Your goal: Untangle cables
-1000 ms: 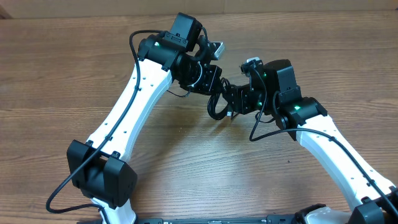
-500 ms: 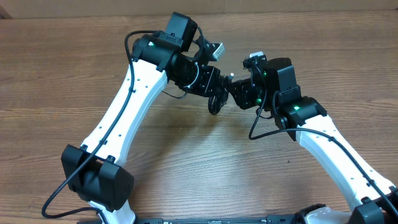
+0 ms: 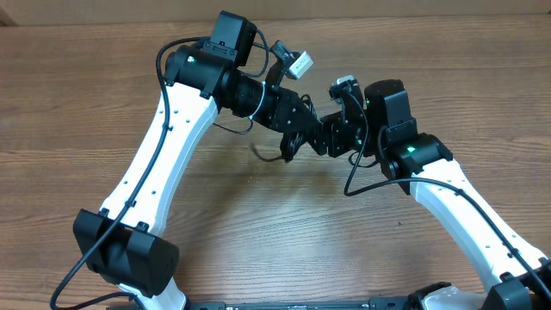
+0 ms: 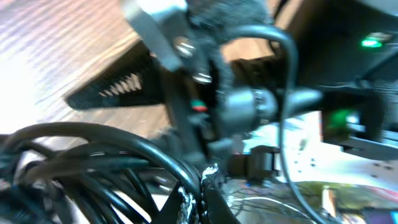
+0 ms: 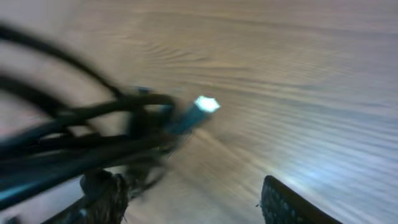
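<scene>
The cables (image 3: 290,146) hang as a small bundle of thin black loops from my left gripper (image 3: 303,127), well above the wooden table. In the left wrist view the fingertips (image 4: 200,190) are shut on one black strand, and the other loops of the cables (image 4: 93,162) bulge to the lower left. My right gripper (image 3: 324,138) sits right beside the bundle, facing the left one. In the right wrist view the right gripper (image 5: 193,199) stands open with bare wood between its fingers. Blurred cables (image 5: 68,143) cross its left finger (image 5: 102,193), and a bright metal plug (image 5: 205,104) sticks out.
The wooden table (image 3: 258,241) lies bare below both arms. The two white arms meet at the middle back, their wrists almost touching. Thick black wires of the arms run along both. The right gripper's dark body (image 4: 249,106) fills the left wrist view.
The left arm has raised and turned its gripper, lifting the bundle. The right gripper's jaws have opened, and a strand now trails out to the left of the bundle.
</scene>
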Robot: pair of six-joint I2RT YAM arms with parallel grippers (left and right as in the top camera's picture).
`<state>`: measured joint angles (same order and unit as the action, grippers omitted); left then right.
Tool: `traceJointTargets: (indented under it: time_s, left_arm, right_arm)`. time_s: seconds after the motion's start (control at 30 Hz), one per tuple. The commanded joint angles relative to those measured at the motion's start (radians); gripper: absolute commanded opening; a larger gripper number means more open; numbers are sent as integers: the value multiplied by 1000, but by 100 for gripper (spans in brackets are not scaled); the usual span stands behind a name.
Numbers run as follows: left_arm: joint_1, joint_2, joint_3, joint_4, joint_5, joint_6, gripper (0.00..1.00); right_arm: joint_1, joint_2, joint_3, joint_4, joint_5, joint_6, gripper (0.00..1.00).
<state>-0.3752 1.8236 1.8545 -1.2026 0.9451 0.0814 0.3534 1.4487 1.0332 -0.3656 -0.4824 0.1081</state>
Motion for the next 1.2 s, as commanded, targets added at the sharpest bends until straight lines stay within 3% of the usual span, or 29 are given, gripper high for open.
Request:
traceJointTargets:
  time_s: [0.0,0.23,0.47,0.63,0.73,0.8,1.0,1.1,1.17]
  left_arm:
    - [1,-36,29,3,-129,-18,4]
    - [1,-36,29,8,-178,-49,4]
    - [3,-45,32,60,116,-52,4]
    - [3,-59,61,63,219,-56,4]
    - [13,-74,75,47,146,-62,4]
    - [33,-89,77,34,26,-87,4]
    - [159,-136,77,18,-336,-238,4]
    - [239,-146,77,23,-390,-292,4]
    - [290,-146,77,27,-391,-322,4]
  right_arm:
    - [-1,3,27,2,-151,-1,68]
    - [-1,3,27,-13,-163,-1,69]
    - [-1,4,26,-24,57,10,58]
    - [-1,23,26,-12,265,158,57]
    - [-1,37,26,-51,439,269,56]
    - [-1,39,26,-105,568,343,62]
    - [-2,39,26,-219,708,360,63]
    - [-2,39,26,-238,706,360,53]
    - [-2,39,26,-239,687,360,35]
